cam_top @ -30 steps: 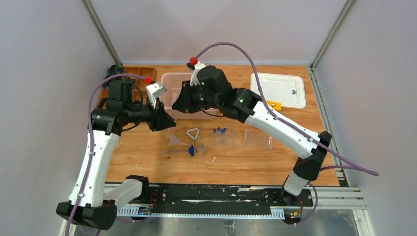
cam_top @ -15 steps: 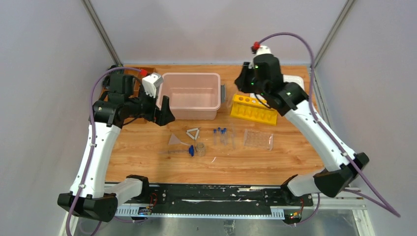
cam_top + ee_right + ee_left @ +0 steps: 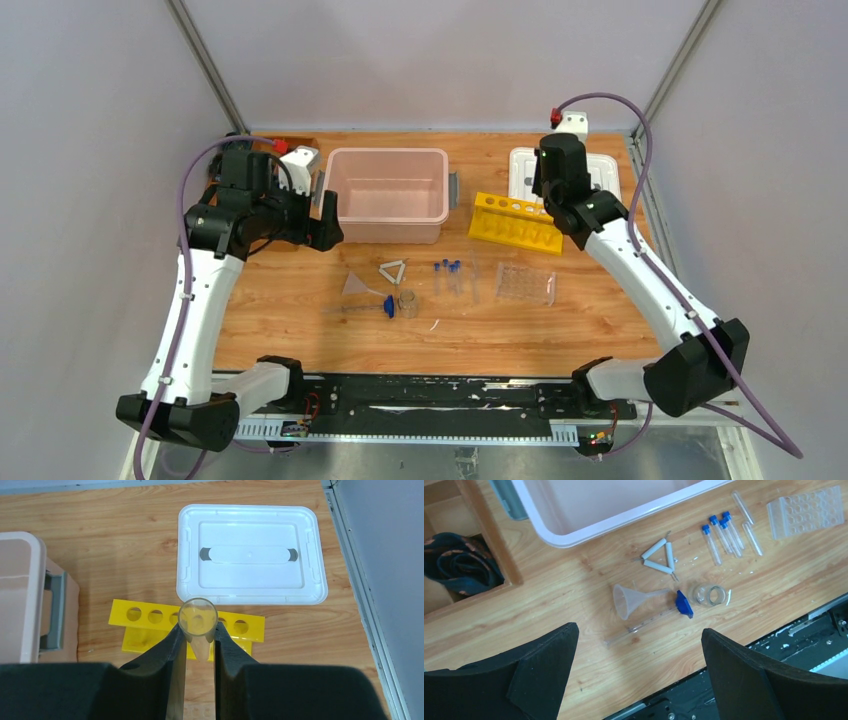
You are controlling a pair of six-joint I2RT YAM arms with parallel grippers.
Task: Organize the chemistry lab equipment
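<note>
Near the far left corner of the bench [image 3: 300, 340], beside the wooden tray [image 3: 474, 530], the left pincer [image 3: 639, 635] hung above the wood with its jaws wide apart and nothing between them. Ahead of it, in the middle of the bench and nearer the front edge than the pink bin [image 3: 388, 195], lay the loose pieces: a funnel [image 3: 626, 600] on its side, a pale triangle [image 3: 659, 557], a tiny beaker [image 3: 710, 594], a few blue-capped vials [image 3: 719, 532] lying roughly parallel, and a clear tray [image 3: 806, 511] of small wells.

Toward the far right corner, the right pincer [image 3: 198, 630] was closed narrowly on a glass tube [image 3: 198, 616]. The tube was seen end-on, its open mouth facing the wrist camera, so its long axis ran down across the fingers toward the yellow rack [image 3: 150, 616]. The rack lay crosswise just below, in front of a white lid [image 3: 250, 555], and the tube sat over its middle holes. The right arm was clearly the one nearer the rack. Lowering the tube would probably depend on centring it over one hole, not the strip between two.
</note>
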